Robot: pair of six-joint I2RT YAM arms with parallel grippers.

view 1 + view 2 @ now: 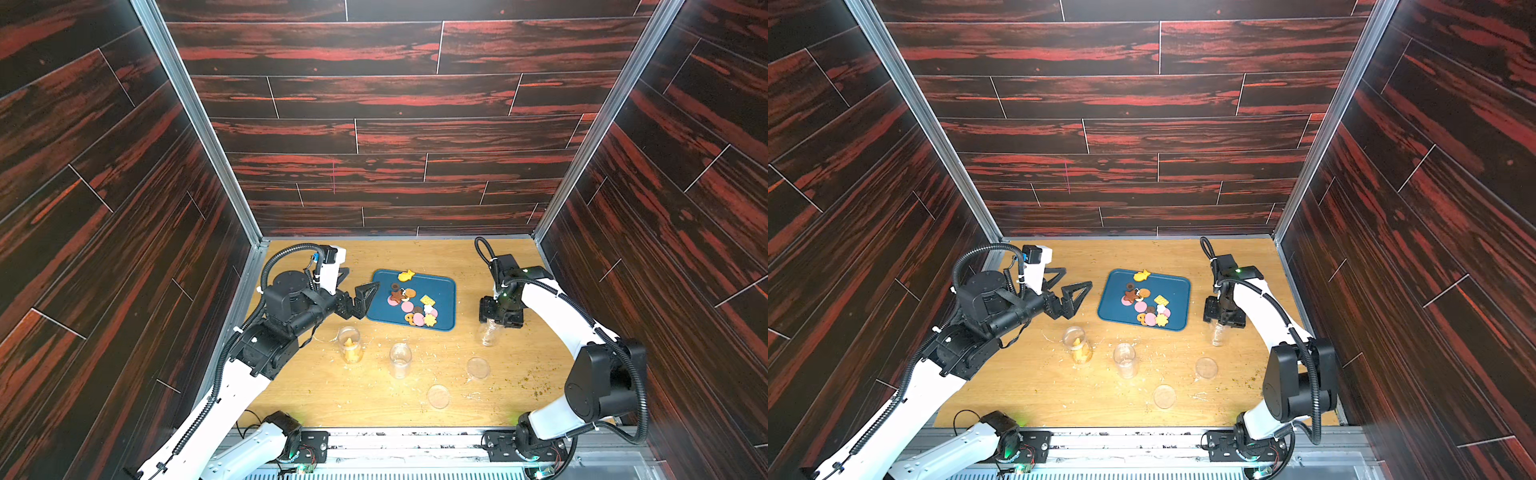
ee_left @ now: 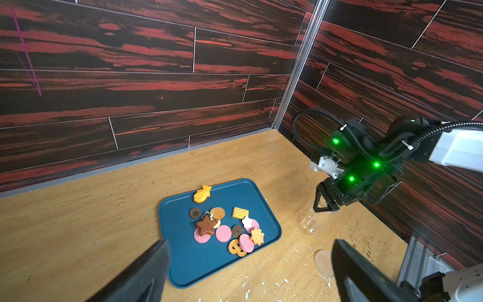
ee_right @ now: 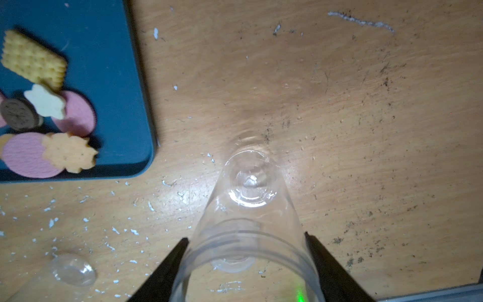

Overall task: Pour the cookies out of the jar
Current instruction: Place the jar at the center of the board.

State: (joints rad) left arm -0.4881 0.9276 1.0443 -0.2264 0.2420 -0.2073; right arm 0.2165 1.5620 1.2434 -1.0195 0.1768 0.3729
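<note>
The right tool [image 3: 245, 236] points straight down, clamped on the clear jar [image 3: 251, 183]; left tool [image 1: 368, 299] gapes beside the tray [image 1: 444, 299].

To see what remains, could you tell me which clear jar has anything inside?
The clear plastic jar nearest the left arm holds orange-yellow pieces; the middle jar and gripped jar look empty.

Bright, even light falls from above onto the worktop [image 1: 316, 399]; the dark walls [image 1: 374, 95] splay outward at the edges in both top views; the cookies [image 3: 68, 154] cast short soft shadows on the tray [image 3: 117, 78]; glare glints on the clear jar [image 3: 251, 188]; the fingers [image 2: 146, 274] of the left tool [image 2: 251, 243] loom blurred.
</note>
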